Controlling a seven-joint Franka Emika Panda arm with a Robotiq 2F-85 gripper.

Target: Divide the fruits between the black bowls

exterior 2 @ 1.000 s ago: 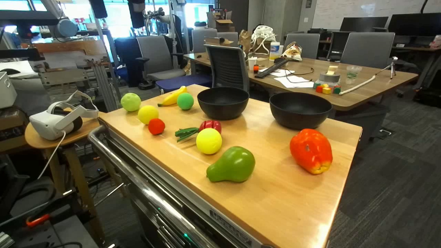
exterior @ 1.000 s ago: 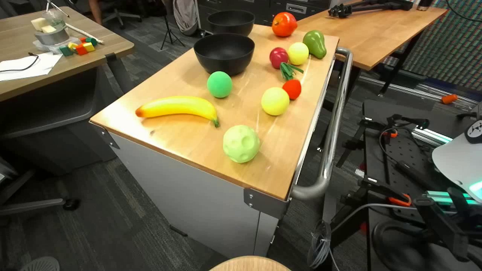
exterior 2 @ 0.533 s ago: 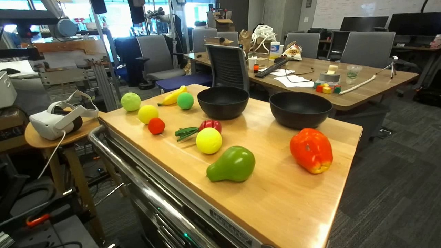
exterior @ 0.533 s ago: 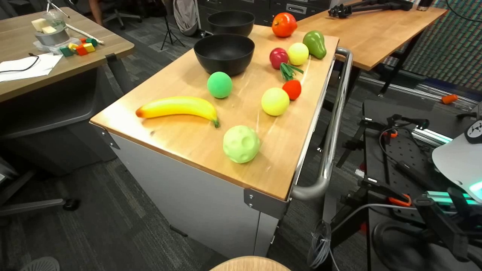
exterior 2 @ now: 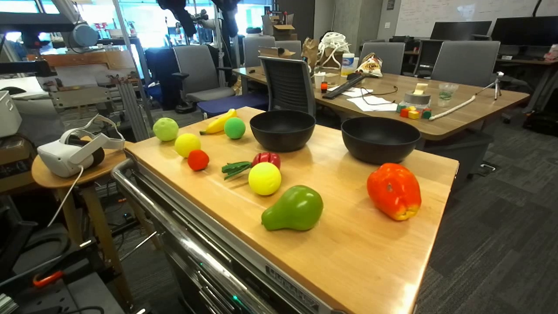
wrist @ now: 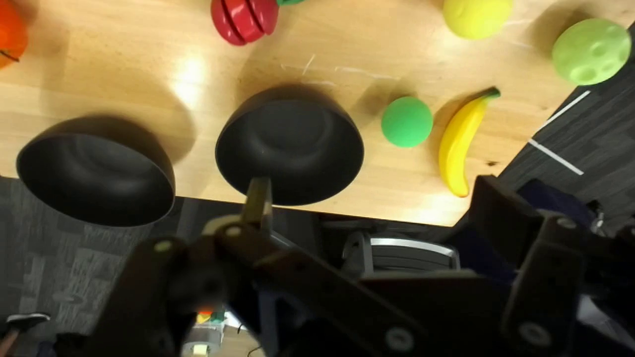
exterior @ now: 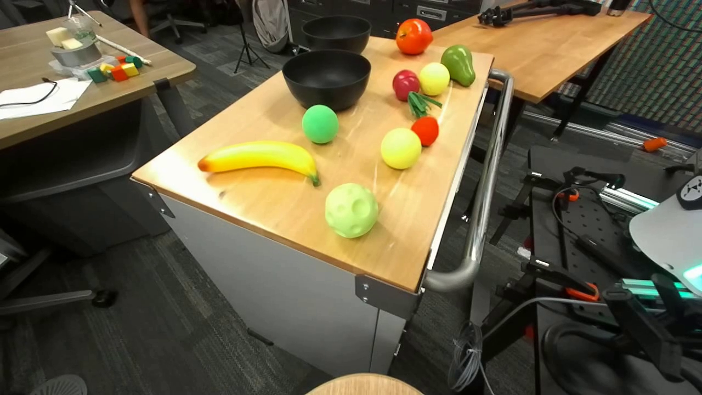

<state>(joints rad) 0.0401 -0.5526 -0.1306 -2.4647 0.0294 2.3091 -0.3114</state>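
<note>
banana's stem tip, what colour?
Dark green; the banana's stem tip shows best in an exterior view.

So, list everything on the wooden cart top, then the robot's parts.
Bowls: 2, black, along one edge
Banana: 1, yellow, near corner
Ball: 1, green, between banana and bowl
Dimpled ball: 1, pale green, banana's end
Round fruits: 2, yellow, handrail side
Little fruit: 1, red, beside one yellow
Vegetable: 1, red, green leaves, beside other yellow
Pear: 1, green, handrail side
Big fruit: 1, orange-red, opposite end
Gripper: 1, dark, open, wrist view
</note>
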